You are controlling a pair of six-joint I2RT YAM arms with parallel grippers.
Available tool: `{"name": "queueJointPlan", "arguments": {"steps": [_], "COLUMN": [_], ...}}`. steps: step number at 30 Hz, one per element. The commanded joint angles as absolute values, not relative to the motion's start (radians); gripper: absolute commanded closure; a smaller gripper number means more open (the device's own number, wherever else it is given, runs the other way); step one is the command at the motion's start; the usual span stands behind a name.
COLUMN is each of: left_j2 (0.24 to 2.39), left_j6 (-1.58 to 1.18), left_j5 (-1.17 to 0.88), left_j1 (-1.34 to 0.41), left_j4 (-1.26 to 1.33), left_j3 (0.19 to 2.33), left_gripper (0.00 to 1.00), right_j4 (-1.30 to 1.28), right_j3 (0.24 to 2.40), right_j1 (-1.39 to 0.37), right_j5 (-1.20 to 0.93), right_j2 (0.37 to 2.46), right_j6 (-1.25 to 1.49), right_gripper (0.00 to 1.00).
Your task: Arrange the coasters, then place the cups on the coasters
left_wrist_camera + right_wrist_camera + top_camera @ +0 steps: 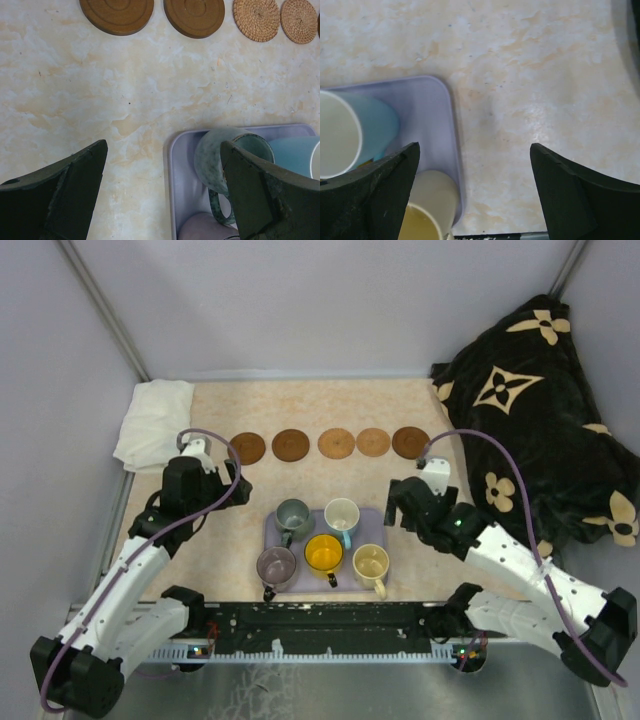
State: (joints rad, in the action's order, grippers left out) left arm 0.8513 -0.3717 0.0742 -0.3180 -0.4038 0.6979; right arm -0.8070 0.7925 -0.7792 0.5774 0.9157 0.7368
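- Left gripper [164,145] and right gripper [474,146]: both released, empty.
- Coasters [337,443] in a row, upper centre; cups [324,553] crowded on tray [430,105], lower centre.
- Risk: a finger wedged between packed cups could tip a neighbour.

Smooth tabletop [100,100], marbled stone look, low sheen. Three brown coasters [117,15] smooth, matt, wood-like, faint rings. Two woven coasters [257,19] rough wicker. Lavender tray [427,107] smooth matt plastic. Mottled glazed ceramic on green cup [212,155]. Crumpled white cloth [155,420]; plush black blanket [540,410].
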Motion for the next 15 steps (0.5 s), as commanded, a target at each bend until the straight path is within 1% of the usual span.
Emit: {"name": "queueJointPlan", "arguments": {"steps": [1,3,7,9,10,15], "left_j2": [0.857,0.858,0.856,0.856,0.856,0.857], "left_j6": [-0.386,-0.385,-0.383,-0.382,-0.381,-0.383], "left_j5": [0.066,0.064,0.07,0.072,0.073,0.074], "left_j1": [-0.314,-0.314,-0.314,-0.314,-0.314,-0.314], "left_j4": [-0.391,-0.391,-0.396,-0.399,-0.399,-0.4], "left_j3": [0.684,0.687,0.694,0.694,0.695,0.687], "left_gripper": [0.0,0.0,0.0,0.0,0.0,0.0], "right_j4": [-0.854,-0.86,-0.842,-0.815,-0.798,-0.71], "right_j3": [0.915,0.949,1.014,1.024,1.02,0.977], "right_j1": [-0.935,-0.996,-1.093,-1.108,-1.11,-1.112], "right_j5": [0.698,0.715,0.728,0.705,0.687,0.606], "right_j2": [0.983,1.02,1.081,1.1,1.108,1.14], "right_j6": [0.869,0.893,0.901,0.894,0.889,0.885], "right_gripper": [0.12,0.18,0.43,0.53,0.55,0.55]}}
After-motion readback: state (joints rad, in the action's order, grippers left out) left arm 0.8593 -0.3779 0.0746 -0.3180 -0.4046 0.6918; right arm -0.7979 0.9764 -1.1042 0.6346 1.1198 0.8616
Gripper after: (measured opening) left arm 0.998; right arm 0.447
